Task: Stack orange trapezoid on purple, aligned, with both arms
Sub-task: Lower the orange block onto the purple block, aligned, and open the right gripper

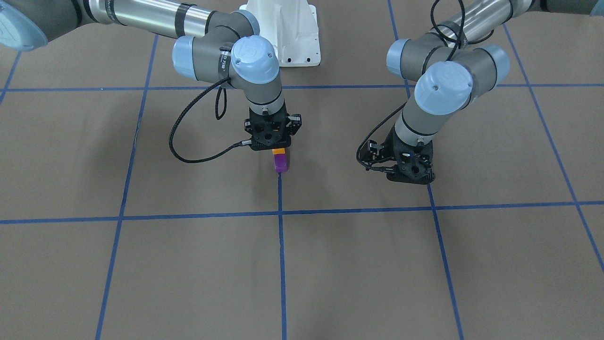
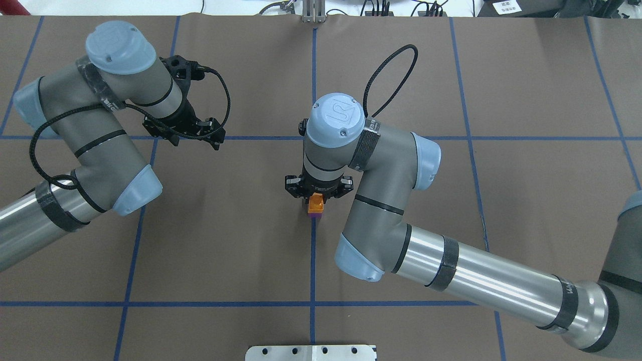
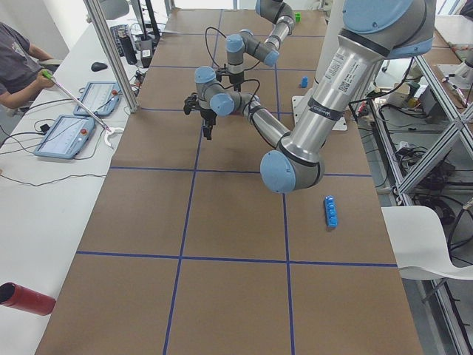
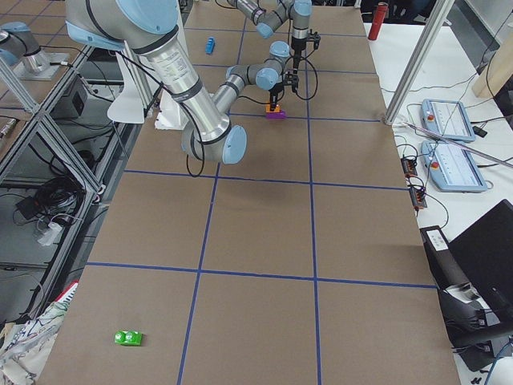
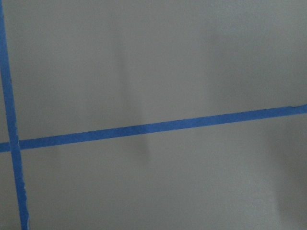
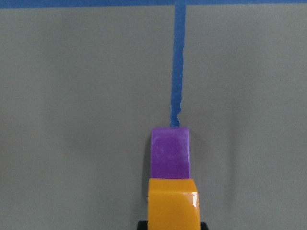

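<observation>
Mid table (image 1: 188,264): right tool (image 1: 278,147) clamped on orange trapezoid (image 6: 172,203), holding it atop the purple (image 6: 170,152), which stands at the end of a tape line (image 6: 178,62). Sides look flush, so probably seating the stud. Left tool (image 1: 409,171) hangs well apart, likely keeping clear; it's wide open
</observation>
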You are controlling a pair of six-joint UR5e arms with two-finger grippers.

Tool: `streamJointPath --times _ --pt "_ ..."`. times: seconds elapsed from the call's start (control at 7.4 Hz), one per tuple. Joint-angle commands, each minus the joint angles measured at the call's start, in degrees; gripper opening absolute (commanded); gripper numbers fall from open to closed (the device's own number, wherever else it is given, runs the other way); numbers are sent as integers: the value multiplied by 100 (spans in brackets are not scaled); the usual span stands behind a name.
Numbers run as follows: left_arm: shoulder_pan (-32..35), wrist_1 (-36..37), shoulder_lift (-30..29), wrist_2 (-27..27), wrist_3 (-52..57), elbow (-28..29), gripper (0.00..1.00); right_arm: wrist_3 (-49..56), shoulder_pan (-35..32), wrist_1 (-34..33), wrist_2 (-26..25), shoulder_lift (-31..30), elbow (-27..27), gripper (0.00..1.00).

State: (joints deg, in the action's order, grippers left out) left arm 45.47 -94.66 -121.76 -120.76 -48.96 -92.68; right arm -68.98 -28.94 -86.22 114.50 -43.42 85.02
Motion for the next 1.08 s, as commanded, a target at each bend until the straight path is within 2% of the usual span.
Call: streamJointPath --times 0.0,0.27,0.41,0.54,0.95 --pt "-3 0 3 0 -8 -13 100 43 20 0 -7 0 -55 0" --pt "6 0 3 -9 -17 -39 100 43 20 -9 2 0 -55 0" --pt "-3 0 3 0 -25 -48 100 8 12 -9 -7 9 -55 57" --pt "-3 0 3 0 -34 -48 100 -1 46 -9 -207 44 -12 100" --pt "15 17 3 0 -26 -92 100 17 -49 -9 -218 88 172 100"
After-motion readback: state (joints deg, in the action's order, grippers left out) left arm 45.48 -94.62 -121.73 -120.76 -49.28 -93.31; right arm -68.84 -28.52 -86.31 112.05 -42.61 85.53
